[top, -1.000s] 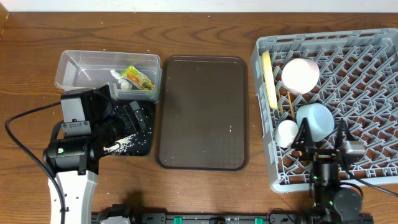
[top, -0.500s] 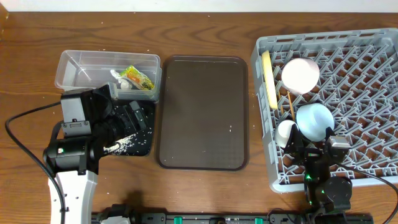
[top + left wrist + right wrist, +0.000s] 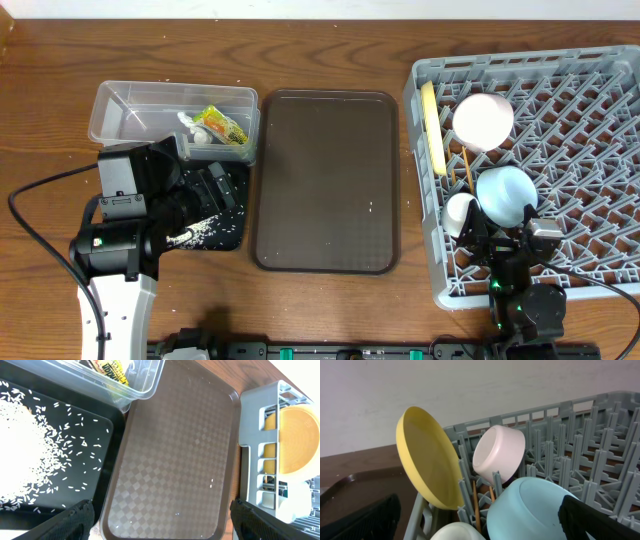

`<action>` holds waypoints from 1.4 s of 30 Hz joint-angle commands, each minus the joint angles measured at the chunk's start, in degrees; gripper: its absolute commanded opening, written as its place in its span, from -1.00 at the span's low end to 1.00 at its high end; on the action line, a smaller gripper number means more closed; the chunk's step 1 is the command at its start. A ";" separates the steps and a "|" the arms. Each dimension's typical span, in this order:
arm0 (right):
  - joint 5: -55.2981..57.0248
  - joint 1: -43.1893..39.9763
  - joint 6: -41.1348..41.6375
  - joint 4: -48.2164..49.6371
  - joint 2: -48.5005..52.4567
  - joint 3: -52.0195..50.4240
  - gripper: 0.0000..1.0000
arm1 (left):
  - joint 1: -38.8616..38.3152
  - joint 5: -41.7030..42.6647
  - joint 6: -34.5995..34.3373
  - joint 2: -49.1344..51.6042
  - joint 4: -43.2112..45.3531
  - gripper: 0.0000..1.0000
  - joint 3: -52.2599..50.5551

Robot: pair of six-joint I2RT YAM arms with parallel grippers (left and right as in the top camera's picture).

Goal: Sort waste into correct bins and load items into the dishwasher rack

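Note:
The grey dishwasher rack (image 3: 600, 110) at the right holds the yellow-green plate (image 3: 432, 125) on edge, the white bowl (image 3: 483, 120) with its pinkish underside up, the light blue cup (image 3: 506, 193), the small white cup (image 3: 459, 212) and the chopsticks (image 3: 466, 165). My right gripper (image 3: 503, 236) is open and empty just in front of the blue cup (image 3: 535, 510). The clear tub (image 3: 130, 118) holds the snack wrapper (image 3: 222, 125) and the paper scrap (image 3: 190, 125). Rice (image 3: 200, 228) lies in the black tray (image 3: 232, 215). My left gripper (image 3: 218, 186) is open and empty over that tray.
The flat brown serving tray (image 3: 325, 180) lies between the bins and the rack, with a few rice grains on it. A black cable (image 3: 30, 225) loops on the table at the left. In the right wrist view the plate (image 3: 427, 460) leans beside the bowl (image 3: 500, 452).
My right gripper has come down a little and tilted, close in front of the blue cup. The left arm has not moved.

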 commanded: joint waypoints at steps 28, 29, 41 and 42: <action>0.20 0.39 -0.92 -0.26 -0.04 -0.07 0.98 | -4.31 -5.44 0.74 -37.59 2.21 0.79 -14.12; 0.20 0.39 -0.92 -0.26 -0.04 -0.07 0.98 | -5.18 -6.62 0.76 -40.81 3.21 0.79 -16.20; 0.17 0.39 -0.92 -0.26 -0.04 -0.07 0.99 | -11.13 -15.17 1.81 -57.77 44.44 0.80 -43.10; 0.17 0.39 -0.92 -0.26 -0.04 -0.07 0.99 | -11.13 -15.69 1.84 -57.79 47.23 0.80 -44.44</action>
